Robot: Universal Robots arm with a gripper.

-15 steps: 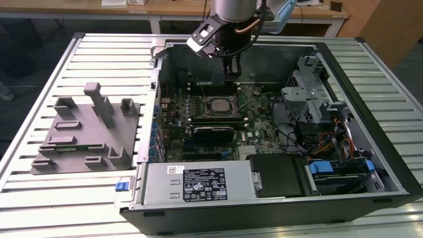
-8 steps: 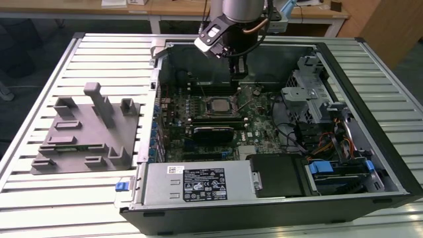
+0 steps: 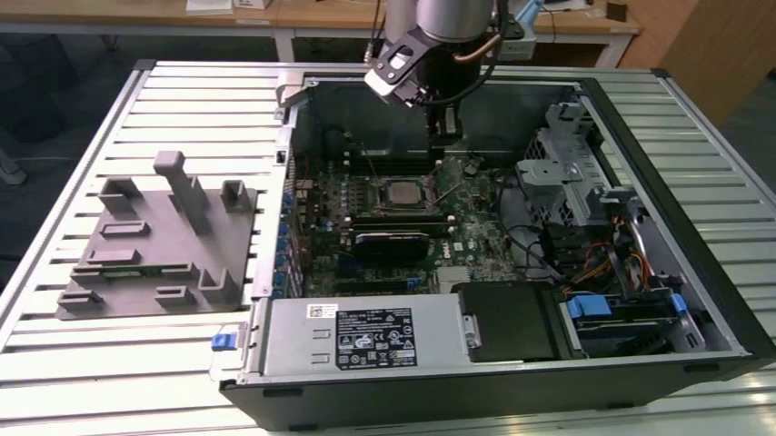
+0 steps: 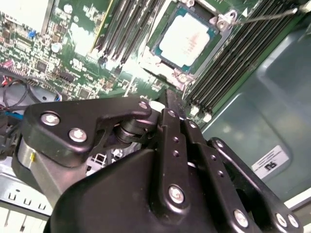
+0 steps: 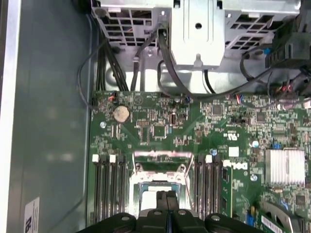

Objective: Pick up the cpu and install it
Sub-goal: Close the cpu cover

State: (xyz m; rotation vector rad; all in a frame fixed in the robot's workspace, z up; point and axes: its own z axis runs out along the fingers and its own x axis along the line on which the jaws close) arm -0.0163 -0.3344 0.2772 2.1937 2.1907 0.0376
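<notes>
The cpu (image 3: 404, 192) lies flat in the motherboard socket inside the open computer case (image 3: 715, 300), silvery top facing up. The second wrist view shows the cpu (image 4: 187, 39) seated within the metal socket frame. My gripper (image 3: 445, 138) hangs over the board just behind the socket, a little above it. Both wrist views show its two black fingers pressed together, so the gripper (image 5: 166, 195) is shut with nothing between them. In the second wrist view the gripper (image 4: 170, 94) points at the socket's edge, apart from the chip.
Memory slots (image 5: 109, 187) flank the socket on both sides. A metal drive cage (image 3: 570, 173) with cables stands at the exterior view's right, and a power supply (image 3: 363, 336) sits at the case front. A grey moulded fixture (image 3: 158, 245) rests on the slatted table beside the case.
</notes>
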